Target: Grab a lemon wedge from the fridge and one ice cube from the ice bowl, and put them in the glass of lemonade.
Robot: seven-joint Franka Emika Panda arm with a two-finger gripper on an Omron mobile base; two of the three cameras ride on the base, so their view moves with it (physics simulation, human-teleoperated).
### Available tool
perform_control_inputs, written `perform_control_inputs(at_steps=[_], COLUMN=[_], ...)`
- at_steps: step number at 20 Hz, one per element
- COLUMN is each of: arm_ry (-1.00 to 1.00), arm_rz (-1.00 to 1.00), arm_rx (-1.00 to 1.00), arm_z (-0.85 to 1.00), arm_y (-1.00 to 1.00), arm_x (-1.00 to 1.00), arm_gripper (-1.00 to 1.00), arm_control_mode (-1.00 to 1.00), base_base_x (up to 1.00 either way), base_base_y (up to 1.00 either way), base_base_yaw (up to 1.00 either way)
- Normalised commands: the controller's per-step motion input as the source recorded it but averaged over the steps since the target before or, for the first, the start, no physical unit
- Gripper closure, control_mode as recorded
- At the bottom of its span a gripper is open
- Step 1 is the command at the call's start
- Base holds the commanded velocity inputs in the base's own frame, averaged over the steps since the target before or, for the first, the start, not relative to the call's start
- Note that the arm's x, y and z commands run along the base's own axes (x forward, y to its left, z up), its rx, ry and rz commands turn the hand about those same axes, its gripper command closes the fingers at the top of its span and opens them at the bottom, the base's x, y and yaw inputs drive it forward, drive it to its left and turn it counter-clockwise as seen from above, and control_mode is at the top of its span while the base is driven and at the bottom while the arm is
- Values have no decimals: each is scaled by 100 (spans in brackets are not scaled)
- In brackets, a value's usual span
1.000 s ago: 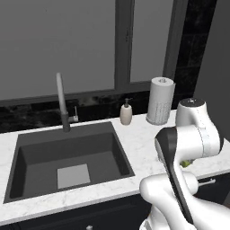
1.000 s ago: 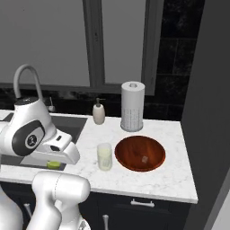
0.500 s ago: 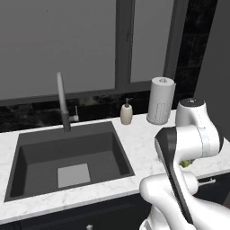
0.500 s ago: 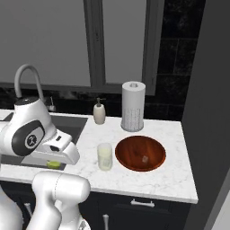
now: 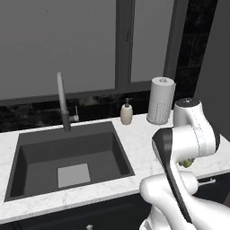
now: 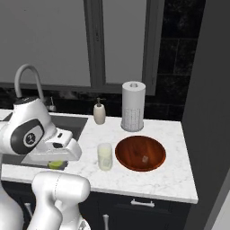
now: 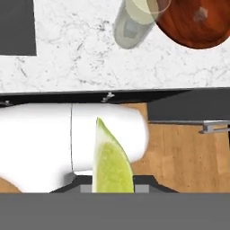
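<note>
White marble bench (image 6: 170,175) is carrying a dark sink (image 5: 67,157), a soap bottle (image 6: 99,113) and a paper-towel roll (image 6: 133,107), under grey windows and black tile. Glass (image 6: 105,156) is standing just left of the ice bowl (image 6: 130,158), one cube (image 6: 144,159) inside it. Wedge (image 7: 110,164) is sitting clamped in the narrow end effector (image 7: 112,186), long axis along the fingers, pointed tip facing away from the hand. Arm is folding low over the bench's front edge, wedge (image 6: 55,164) left of the glass, wood floor (image 7: 184,152) below.

Arm (image 6: 36,134) with lemon wedge (image 7: 110,164) seemingly nudged slightly right toward glass of lemonade (image 6: 105,156), shift barely discernible
</note>
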Motion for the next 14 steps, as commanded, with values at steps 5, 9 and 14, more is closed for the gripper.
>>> perform_control_inputs(at_steps=[5, 9, 14], arm_ry=[23, 26, 38], arm_rz=[33, 40, 37], arm_rx=[-24, -20, -15], arm_z=[0, 0, 3], arm_y=[-31, -53, -44], arm_x=[8, 5, 27], arm_gripper=[100, 100, 100], arm_control_mode=[-100, -100, -100], base_base_x=[0, 0, 0], base_base_y=[0, 0, 0], base_base_yaw=[0, 0, 0])
